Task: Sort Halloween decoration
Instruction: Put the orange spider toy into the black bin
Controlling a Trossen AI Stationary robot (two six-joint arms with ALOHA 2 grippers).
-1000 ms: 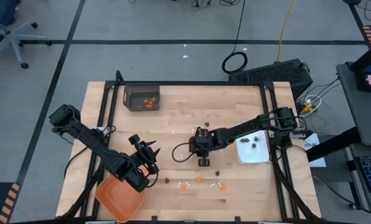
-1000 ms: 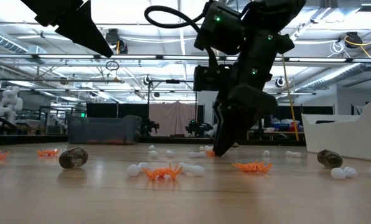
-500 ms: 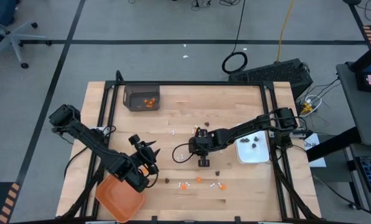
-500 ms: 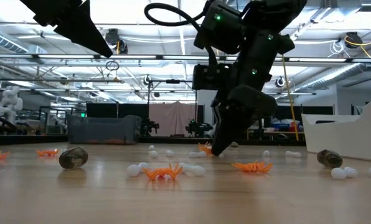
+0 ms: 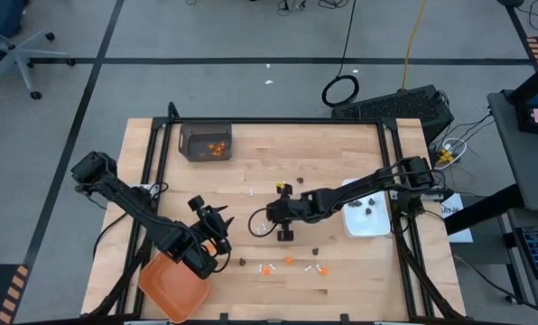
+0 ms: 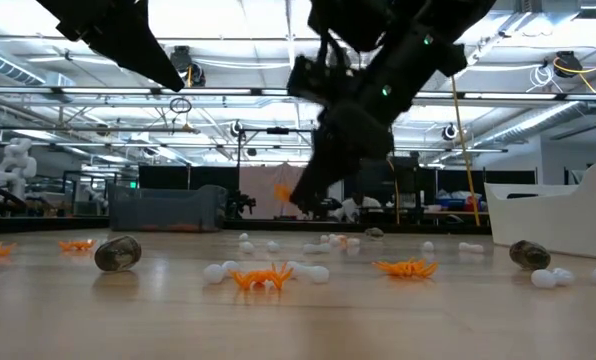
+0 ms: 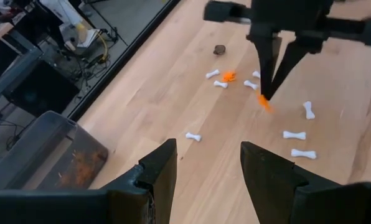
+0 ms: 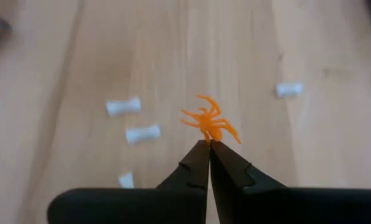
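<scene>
My right gripper (image 8: 208, 147) is shut on an orange spider-shaped bit (image 8: 208, 122) above the middle of the table (image 5: 271, 217). In the low view the bit (image 6: 283, 192) hangs well above the wood. Other pieces lie on the table: orange bits (image 5: 267, 268), white sticks (image 8: 142, 133) and dark bits (image 5: 314, 247). My left gripper (image 7: 204, 168) is open and empty at the near left (image 5: 217, 230), beside the orange tray (image 5: 172, 284). My right gripper pinches the orange bit by its near edge (image 8: 208, 138) between its two fingertips. The rest of the bit, with its legs, sticks out beyond the tips. The bit is lifted clear of the table.
A grey bin (image 5: 204, 142) with orange bits stands at the far left. A white dish (image 5: 366, 224) with dark bits stands at the right. In the low view, orange bits (image 6: 261, 277), white sticks and dark bits (image 6: 118, 253) lie across the near table.
My right gripper has risen from the table and gone a little toward the table's left edge, tipping from steeply downward to more slanted. The orange bit has come up with it and now hangs clear of the wood.
</scene>
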